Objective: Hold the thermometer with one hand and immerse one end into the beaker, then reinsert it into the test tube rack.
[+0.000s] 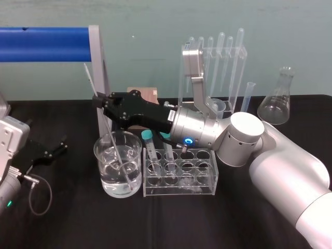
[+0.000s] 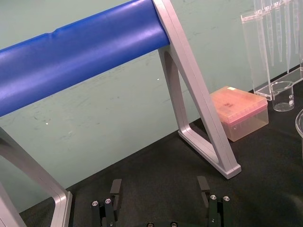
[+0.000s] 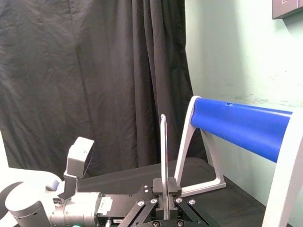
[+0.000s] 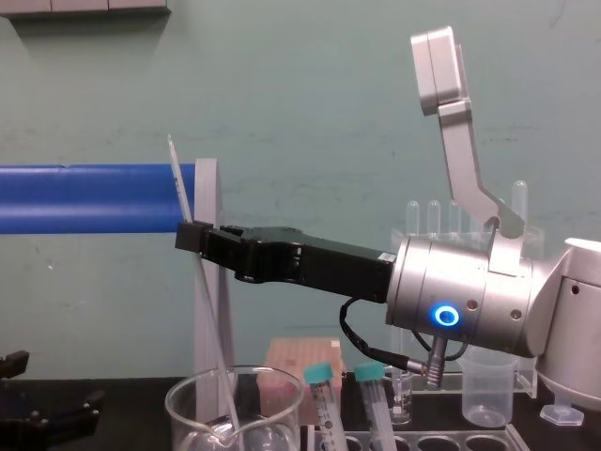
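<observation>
Thermometer [image 1: 117, 151]: a long, thin glass rod, so judged light, stiff, brittle and slick. A sideways load would likely snap it. The best hold is judged to be the upper stem, well above the wetted end, with a modest squeeze, and that is where it is held.

Right gripper [image 1: 98, 102] reaches in from the right, fingers clamped on the stem above the beaker [image 1: 104, 168].

The rod leans with its top toward the far left, and a short length stands above the fingers. Its lower end is inside the beaker, dipped in clear liquid; whether it touches the bottom, I cannot tell. It looks clear-whitish, with no legible markings, and the tip colour cannot be made out.

Test tube rack [image 1: 179, 190] sits just right of the beaker, with teal-capped tubes [image 1: 148, 136] at its left end and several holes free.

Left gripper [image 1: 61, 145] is parked at the left, fingers apart.
</observation>
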